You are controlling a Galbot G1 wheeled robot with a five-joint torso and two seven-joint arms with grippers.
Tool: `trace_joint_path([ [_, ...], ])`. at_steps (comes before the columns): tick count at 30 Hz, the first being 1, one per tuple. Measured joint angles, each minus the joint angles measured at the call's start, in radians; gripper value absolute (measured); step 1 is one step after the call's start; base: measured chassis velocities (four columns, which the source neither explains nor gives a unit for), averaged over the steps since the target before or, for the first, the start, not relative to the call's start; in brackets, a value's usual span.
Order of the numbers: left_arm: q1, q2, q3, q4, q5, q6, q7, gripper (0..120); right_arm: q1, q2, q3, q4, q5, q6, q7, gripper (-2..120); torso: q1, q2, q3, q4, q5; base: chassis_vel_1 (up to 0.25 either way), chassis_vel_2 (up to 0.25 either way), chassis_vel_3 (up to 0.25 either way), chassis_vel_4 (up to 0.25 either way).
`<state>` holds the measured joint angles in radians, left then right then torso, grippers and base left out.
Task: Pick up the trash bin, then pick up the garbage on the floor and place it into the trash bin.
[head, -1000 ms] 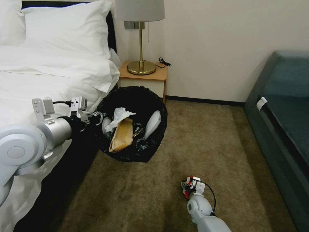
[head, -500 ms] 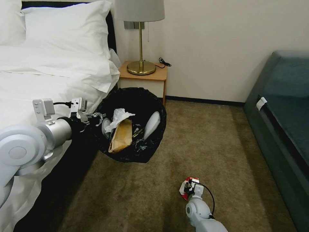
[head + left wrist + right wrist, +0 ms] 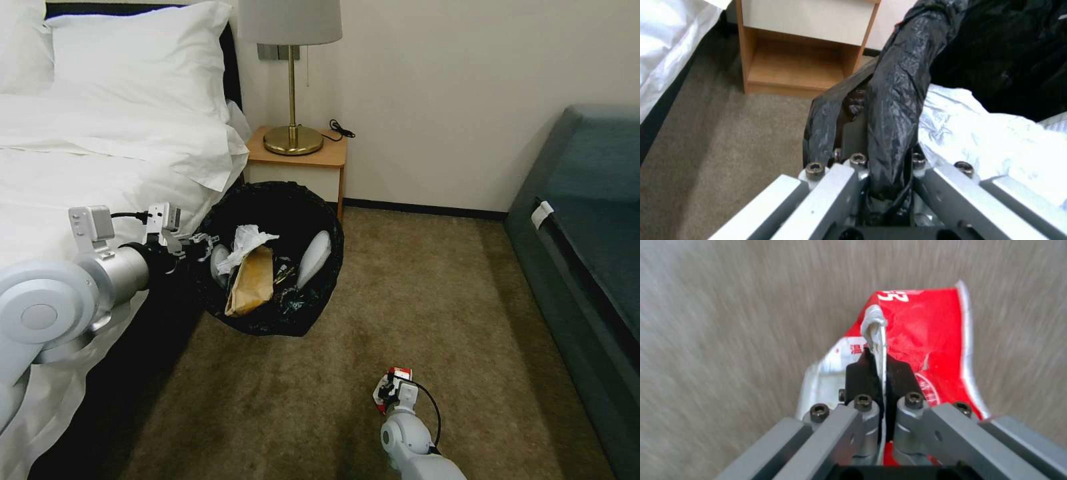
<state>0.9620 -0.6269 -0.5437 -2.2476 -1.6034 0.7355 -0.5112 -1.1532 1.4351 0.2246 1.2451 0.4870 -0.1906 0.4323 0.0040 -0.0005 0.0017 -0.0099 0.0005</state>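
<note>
The trash bin (image 3: 285,191), lined with a crinkly black bag, hangs tilted beside the bed, and my left gripper (image 3: 205,243) is shut on its rim. The left wrist view has that gripper (image 3: 858,113) pinching the black bag fold (image 3: 896,93). Inside the bin lie a brown paper bag (image 3: 252,283), a white tissue (image 3: 248,239) and a white slipper (image 3: 315,257). Low over the floor (image 3: 453,293), my right gripper (image 3: 387,395) is shut on a red packet (image 3: 395,373). In the right wrist view, the packet's (image 3: 929,323) edge sits clamped in that gripper (image 3: 878,361).
A white-sheeted bed (image 3: 100,153) fills the left side. A wooden nightstand (image 3: 300,163) with a brass lamp (image 3: 291,80) stands behind the bin. A dark teal sofa (image 3: 587,253) runs along the right. Open carpet lies between them.
My right gripper has closed on the red packet. The left arm and the bin have barely shifted.
</note>
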Motion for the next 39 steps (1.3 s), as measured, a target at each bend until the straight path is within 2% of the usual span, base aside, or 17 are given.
trace_joint_path([
  [1, -0.001, 0.0, -0.002, -0.002, -0.001, 0.0, -0.001, 1, -0.015, -0.026, 0.006, 0.081, 0.007, -0.004, 0.001, 0, 0.0, 0.0, 0.0, 0.0001, -0.0003, 0.0, 0.0, 0.0, 0.0],
  [5, 0.0, 0.003, -0.005, -0.007, -0.006, 0.0, -0.01, 1, -0.051, -0.101, 0.019, 0.254, 0.039, -0.016, 0.002, 0, 0.0, 0.0, 0.0, -0.0001, 0.0001, 0.0, 0.0, 0.0, 0.0],
  [6, 0.0, 0.003, -0.005, -0.007, -0.006, 0.0, -0.01, 1, -0.051, -0.101, 0.019, 0.254, 0.039, -0.016, 0.002, 0, 0.0, 0.0, 0.0, -0.0001, 0.0001, 0.0, 0.0, 0.0, 0.0],
  [8, 0.006, 0.007, -0.009, -0.015, -0.016, 0.0, -0.022, 1, -0.071, -0.182, 0.046, 0.431, 0.086, -0.013, 0.01, 0, 0.0, 0.0, 0.0, 0.0, -0.0006, 0.0, 0.0, 0.0, 0.0],
  [9, 0.006, 0.007, -0.009, -0.015, -0.016, 0.0, -0.022, 1, -0.071, -0.182, 0.046, 0.431, 0.086, -0.013, 0.01, 0, 0.0, 0.0, 0.0, 0.0, -0.0006, 0.0, 0.0, 0.0, 0.0],
  [11, 0.014, 0.01, -0.011, -0.023, -0.02, 0.0, -0.029, 1, -0.077, -0.238, 0.08, 0.545, 0.126, -0.011, 0.012, 0, 0.0, 0.0, 0.0, 0.0, 0.0, 0.0, 0.0, 0.0, 0.0],
  [12, 0.027, 0.018, -0.01, -0.033, -0.024, 0.0, -0.037, 1, -0.057, -0.348, 0.147, 0.688, 0.226, -0.022, -0.016, 0, 0.0, 0.0, 0.0, -0.0002, 0.0002, 0.0, 0.0, 0.0, 0.0],
  [13, 0.027, 0.018, -0.01, -0.033, -0.024, 0.0, -0.037, 1, -0.057, -0.348, 0.147, 0.688, 0.226, -0.022, -0.016, 0, 0.0, 0.0, 0.0, -0.0002, 0.0002, 0.0, 0.0, 0.0, 0.0],
  [14, 0.028, 0.021, -0.005, -0.035, -0.025, 0.0, -0.042, 1, -0.023, -0.42, 0.172, 0.76, 0.297, -0.029, -0.052, 0, 0.0, 0.0, 0.0, -0.0001, -0.0005, 0.0, 0.0, 0.0, 0.0],
  [15, 0.028, 0.022, -0.003, -0.035, -0.025, 0.0, -0.045, 1, 0.004, -0.455, 0.181, 0.797, 0.338, -0.035, -0.077, 0, 0.0, 0.0, 0.0, -0.0002, -0.0006, 0.0, 0.0, 0.0, 0.0],
  [16, 0.028, 0.022, -0.003, -0.035, -0.025, 0.0, -0.045, 1, 0.004, -0.455, 0.181, 0.797, 0.338, -0.035, -0.077, 0, 0.0, 0.0, 0.0, -0.0002, -0.0006, 0.0, 0.0, 0.0, 0.0],
  [19, 0.026, 0.028, 0.005, -0.034, -0.035, 0.0, -0.051, 1, 0.117, -0.537, 0.181, 0.878, 0.459, -0.059, -0.154, 0, 0.0, 0.0, 0.0, 0.0001, -0.0005, 0.0, 0.0, 0.0, 0.0],
  [24, 0.022, 0.028, 0.015, -0.028, -0.037, 0.0, -0.053, 1, 0.218, -0.569, 0.163, 0.914, 0.562, -0.093, -0.181, 0, 0.0, 0.0, 0.0, 0.0002, -0.0004, 0.0, 0.0, 0.0, 0.0],
  [28, 0.021, 0.027, 0.016, -0.027, -0.038, 0.0, -0.053, 1, 0.238, -0.573, 0.158, 0.918, 0.583, -0.1, -0.186, 0, 0.0, 0.0, 0.0, 0.0001, -0.0005, 0.0, 0.0, 0.0, 0.0],
  [30, 0.017, 0.027, 0.023, -0.026, -0.04, 0.0, -0.054, 1, 0.302, -0.585, 0.142, 0.928, 0.646, -0.125, -0.204, 0, 0.0, 0.0, 0.0, 0.0001, -0.0005, 0.0, 0.0, 0.0, 0.0],
  [34, 0.016, 0.026, 0.028, -0.026, -0.042, 0.0, -0.054, 1, 0.342, -0.591, 0.126, 0.93, 0.668, -0.139, -0.223, 0, 0.0, 0.0, 0.0, 0.0003, -0.0004, 0.0, 0.0, 0.0, 0.0],
  [39, 0.012, 0.022, 0.045, -0.03, -0.042, 0.0, -0.053, 1, 0.436, -0.598, 0.081, 0.936, 0.704, -0.181, -0.301, 0, 0.0, 0.0, 0.0, -0.0001, -0.0004, 0.0, 0.0, 0.0, 0.0],
])
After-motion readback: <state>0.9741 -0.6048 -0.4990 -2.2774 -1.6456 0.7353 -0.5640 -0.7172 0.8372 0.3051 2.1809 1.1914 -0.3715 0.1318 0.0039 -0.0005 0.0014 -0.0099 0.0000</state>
